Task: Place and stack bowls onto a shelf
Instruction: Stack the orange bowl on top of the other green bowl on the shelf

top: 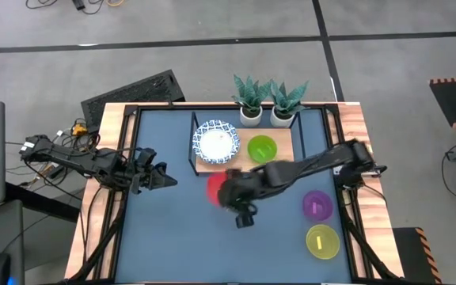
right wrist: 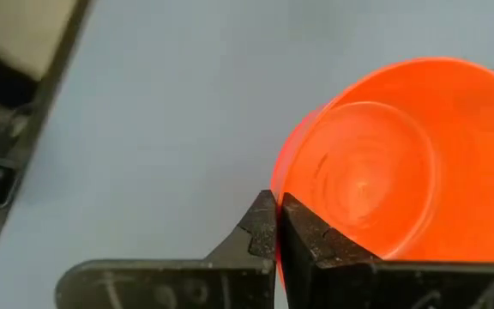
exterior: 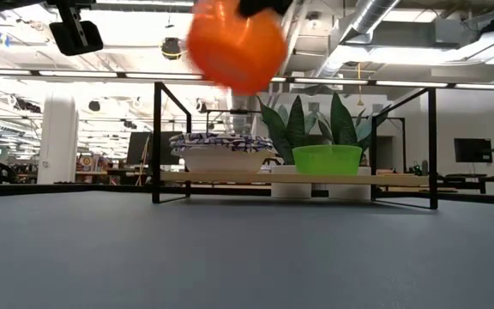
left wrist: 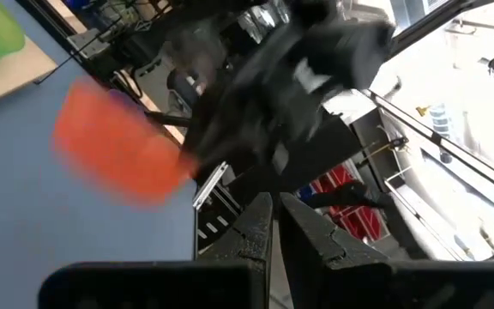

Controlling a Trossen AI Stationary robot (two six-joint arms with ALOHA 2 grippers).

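Note:
The red bowl (top: 214, 187) is in the air in front of the shelf (top: 283, 165), held by my right gripper (top: 229, 195), which is shut on it. In the low view the red bowl (exterior: 235, 43) hangs tilted, well above the table. The shelf's wooden board carries a stack of white bowls with blue rims (top: 216, 141) and the green bowl (top: 262, 148). The purple bowl (top: 317, 204) and the yellow bowl (top: 322, 241) rest on the table at the right. My left gripper (top: 165, 180) waits shut over the table's left side. My right gripper (right wrist: 277, 225) pinches the red bowl's rim (right wrist: 288, 172) between its two shut fingers, one on each face of the wall. The bowl is lifted clear of the table and tilted, and it extends away from the fingertips.
Two small white pots with plants (top: 250, 99) (top: 286, 101) stand at the shelf's far edge. The shelf's black wire frame (exterior: 156, 142) rises at its corners. Bare blue tabletop (top: 180, 237) lies in front of the shelf and toward the near edge.

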